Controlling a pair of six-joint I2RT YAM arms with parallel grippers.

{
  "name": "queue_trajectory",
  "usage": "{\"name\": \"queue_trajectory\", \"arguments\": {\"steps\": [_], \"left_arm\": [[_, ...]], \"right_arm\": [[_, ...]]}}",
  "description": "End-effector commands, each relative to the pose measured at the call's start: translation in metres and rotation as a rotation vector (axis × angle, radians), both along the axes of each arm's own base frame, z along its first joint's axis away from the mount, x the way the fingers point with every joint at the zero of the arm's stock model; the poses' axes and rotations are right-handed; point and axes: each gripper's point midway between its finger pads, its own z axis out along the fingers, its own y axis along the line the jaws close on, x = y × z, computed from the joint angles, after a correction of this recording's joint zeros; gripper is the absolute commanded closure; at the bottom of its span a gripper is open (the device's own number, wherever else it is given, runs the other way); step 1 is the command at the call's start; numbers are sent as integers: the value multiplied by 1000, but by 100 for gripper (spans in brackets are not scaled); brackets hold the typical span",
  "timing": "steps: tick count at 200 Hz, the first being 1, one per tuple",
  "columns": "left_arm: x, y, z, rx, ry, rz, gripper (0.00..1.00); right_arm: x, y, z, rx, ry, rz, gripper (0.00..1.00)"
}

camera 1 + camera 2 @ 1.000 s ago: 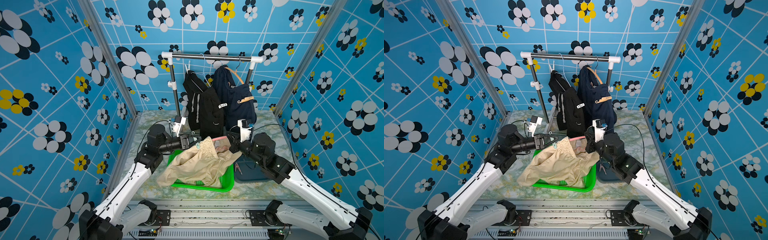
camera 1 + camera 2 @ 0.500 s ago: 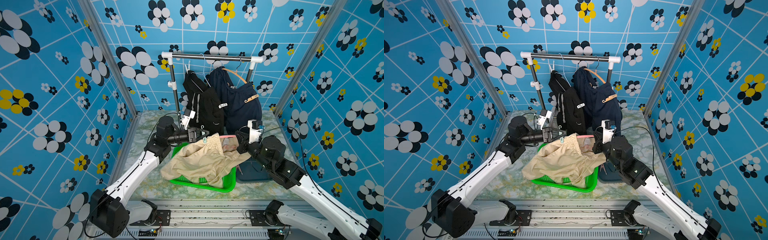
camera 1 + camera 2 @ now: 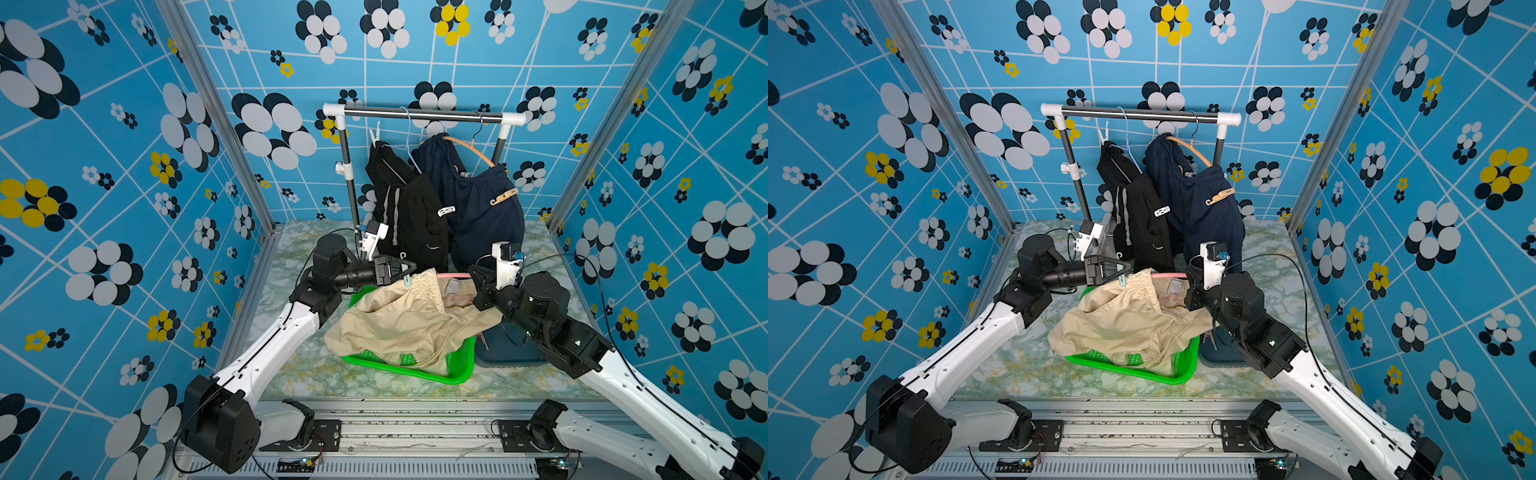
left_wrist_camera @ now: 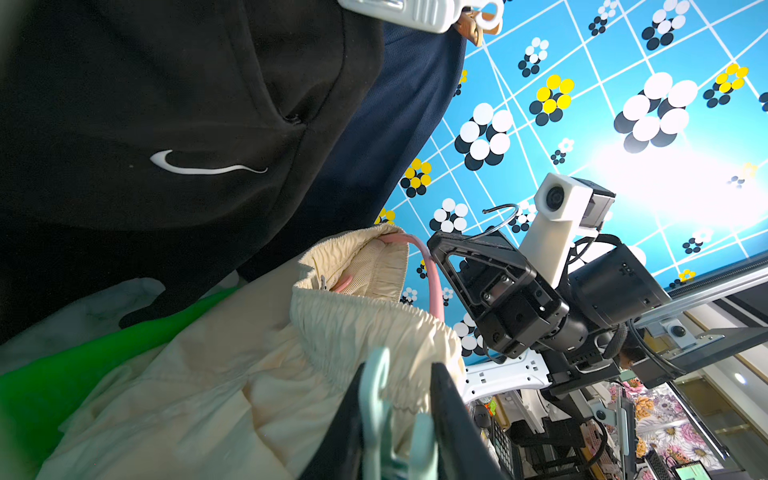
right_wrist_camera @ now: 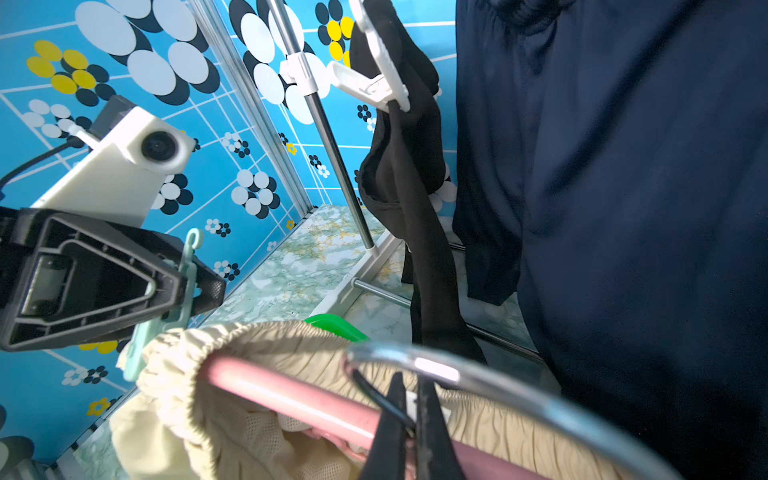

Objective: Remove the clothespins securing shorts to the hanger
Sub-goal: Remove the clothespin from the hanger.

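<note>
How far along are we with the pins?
Done: beige shorts and pink hanger are off the rail, over the basket. In hand: left gripper pinches their mint pin; right gripper holds the hanger. Left: white pins on black shorts, tan pin on navy shorts.

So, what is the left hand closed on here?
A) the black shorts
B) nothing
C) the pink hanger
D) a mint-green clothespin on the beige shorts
D: the left hand pinches the mint-green clothespin clipped to the waistband of the beige shorts.
</note>
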Motion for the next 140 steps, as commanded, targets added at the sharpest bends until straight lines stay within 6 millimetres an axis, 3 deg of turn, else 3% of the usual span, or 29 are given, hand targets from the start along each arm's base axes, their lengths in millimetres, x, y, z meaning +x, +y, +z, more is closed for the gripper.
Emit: {"name": "queue_trajectory", "arguments": {"steps": [1,92,140], "left_arm": [[4,16,22,-43,-78,91,100],[14,61,11,-100,-19,288,100],[25,72,7,-179,-7,377,100]], "right_arm": [[-7,14,-11,-55,14,91,100],[-13,38,-18,-61,60,219,100],[-11,47,-25,-85,99,249,100]]}}
